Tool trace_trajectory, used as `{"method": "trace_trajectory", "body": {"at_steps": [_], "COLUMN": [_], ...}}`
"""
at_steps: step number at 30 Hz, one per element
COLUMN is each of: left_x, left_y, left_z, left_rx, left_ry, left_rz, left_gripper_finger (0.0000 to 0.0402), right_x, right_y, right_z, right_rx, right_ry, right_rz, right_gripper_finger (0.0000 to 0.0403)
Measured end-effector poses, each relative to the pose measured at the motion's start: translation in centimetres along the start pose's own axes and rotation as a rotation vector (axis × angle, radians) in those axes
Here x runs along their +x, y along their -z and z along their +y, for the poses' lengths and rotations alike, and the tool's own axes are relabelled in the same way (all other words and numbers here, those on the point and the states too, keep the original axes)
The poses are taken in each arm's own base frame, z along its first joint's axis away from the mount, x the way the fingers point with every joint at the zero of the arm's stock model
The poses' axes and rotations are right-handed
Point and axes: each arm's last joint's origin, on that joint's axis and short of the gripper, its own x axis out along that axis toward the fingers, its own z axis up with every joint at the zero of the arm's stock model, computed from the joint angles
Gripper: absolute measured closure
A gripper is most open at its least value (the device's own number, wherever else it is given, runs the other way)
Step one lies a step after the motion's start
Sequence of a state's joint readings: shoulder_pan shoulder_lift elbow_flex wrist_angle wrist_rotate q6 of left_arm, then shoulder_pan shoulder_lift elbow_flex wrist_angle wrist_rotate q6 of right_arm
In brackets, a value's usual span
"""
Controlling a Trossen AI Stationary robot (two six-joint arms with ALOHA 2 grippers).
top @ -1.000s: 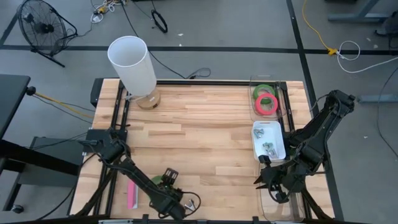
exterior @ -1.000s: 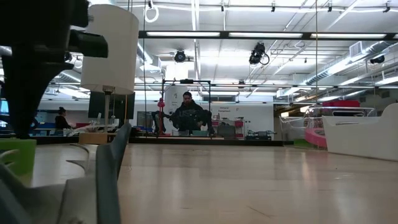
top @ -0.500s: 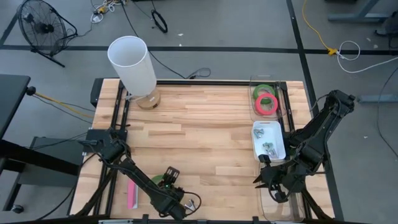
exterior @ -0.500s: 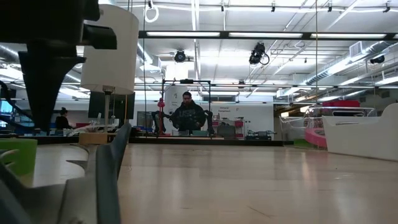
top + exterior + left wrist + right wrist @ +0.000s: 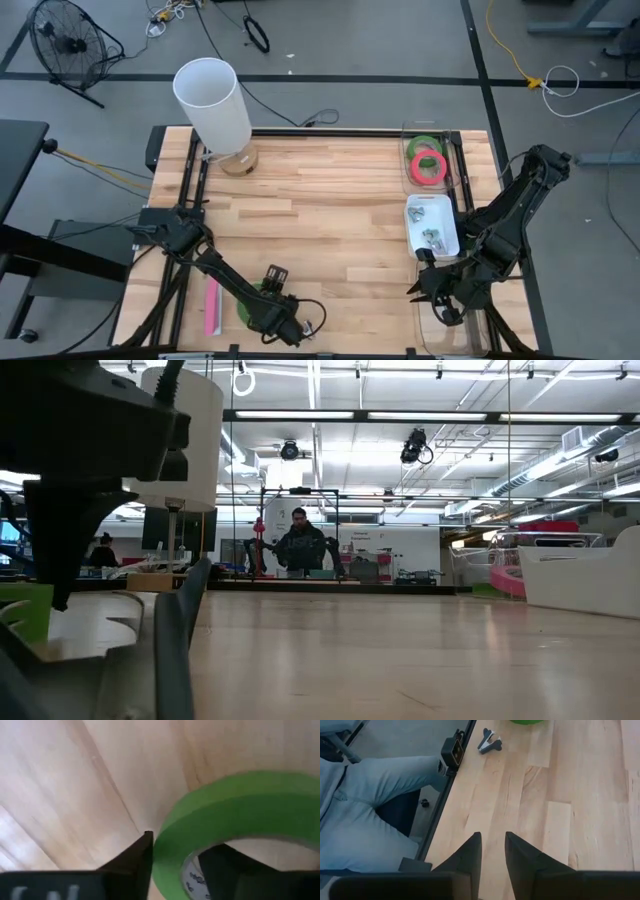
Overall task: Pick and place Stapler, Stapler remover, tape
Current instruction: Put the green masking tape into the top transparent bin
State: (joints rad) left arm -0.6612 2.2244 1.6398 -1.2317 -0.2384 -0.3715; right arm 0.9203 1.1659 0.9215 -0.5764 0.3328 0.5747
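From above, the left pincer (image 5: 268, 305) is reaching down at the near edge of the worktop (image 5: 320, 215), sitting right over a green tape roll (image 5: 250, 303). A pink stapler (image 5: 211, 306) is lying just beside it, toward the worktop's left edge. The right pincer (image 5: 425, 290) is hanging near the right edge, over a clear bin (image 5: 452, 325); beyond it a white tray (image 5: 432, 226) is holding small metal pieces, and farther still another bin is holding a green roll (image 5: 422, 145) and a red-pink roll (image 5: 428, 167).

At worktop level, a dark arm is filling the left side with a patch of green (image 5: 28, 615) beneath it; a person (image 5: 301, 545) is sitting far behind.

The left wrist camera is showing its fingers (image 5: 130, 862) straddling the wall of the green tape roll (image 5: 235, 805), one outside and one inside the ring; whether they are pressing on it I cannot tell.

The right wrist camera is showing its fingers (image 5: 470, 852) slightly apart and gripping nothing, with a staple remover (image 5: 489, 741) lying well ahead beside a green roll (image 5: 526, 722), and a person's leg (image 5: 375, 800) off the worktop's edge.
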Motion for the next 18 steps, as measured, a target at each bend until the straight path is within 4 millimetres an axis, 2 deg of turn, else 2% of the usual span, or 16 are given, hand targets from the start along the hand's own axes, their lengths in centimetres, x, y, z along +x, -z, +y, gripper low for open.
{"method": "trace_trajectory", "body": {"at_steps": [3,8,11,14,18], "left_x": [0.2,0.4,-0.3,-2.7,-7.4], "left_y": [-0.1,-0.2,-0.2,-0.6,-1.7], "left_z": [0.6,1.5,2.2,3.4,5.3], "left_rx": [-0.047,-0.148,-0.193,-0.216,-0.259], "left_ry": [-0.003,0.008,-0.032,-0.158,-0.357], "left_rz": [0.015,0.058,0.098,0.052,-0.163], "left_gripper_finger": [0.0310,0.0312,0.0312,0.0312,0.0312], "right_x": [0.0,0.0,0.0,0.0,0.0], "right_y": [0.0,0.1,0.1,0.1,-0.1], "right_z": [0.0,-0.1,-0.2,-0.3,-0.4], "right_rx": [0.000,0.014,0.016,0.029,0.047], "right_ry": [0.007,0.023,0.032,0.065,0.120], "right_rz": [-0.004,0.002,0.004,-0.019,-0.063], "right_gripper_finger": [0.0316,0.0316,0.0316,0.0316,0.0316]}}
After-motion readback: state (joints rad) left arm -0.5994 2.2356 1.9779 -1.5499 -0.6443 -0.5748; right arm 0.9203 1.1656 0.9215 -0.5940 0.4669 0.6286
